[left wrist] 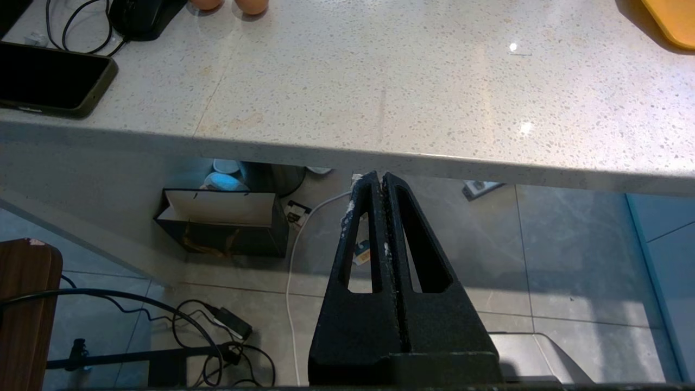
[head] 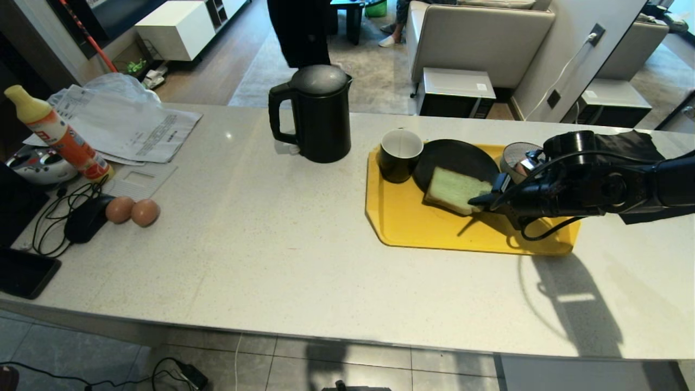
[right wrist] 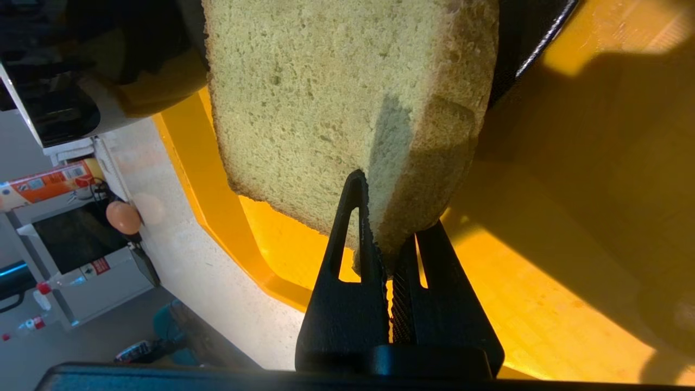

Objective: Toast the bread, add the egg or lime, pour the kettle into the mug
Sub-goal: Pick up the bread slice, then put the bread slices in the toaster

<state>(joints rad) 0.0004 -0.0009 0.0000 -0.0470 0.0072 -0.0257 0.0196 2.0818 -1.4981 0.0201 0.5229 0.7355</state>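
Now bread step: right gripper (right wrist: pixel 388 239) jaws clamped on bread (head: pixel 457 189) corner, slice resting half on black plate (head: pixel 453 157), yellow tray (head: pixel 412 228). Left gripper (left wrist: pixel 378 182) parked above counter height, out past the edge, jaws together. Next: lift slice clear without tearing.

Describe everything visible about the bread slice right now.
The bread is one thick, pale green slice with a porous crumb and darker olive-brown crust. It lies tilted, partly on the black plate and overhanging the yellow tray. The right gripper has its jaws shut on the slice's near corner, squeezing it.
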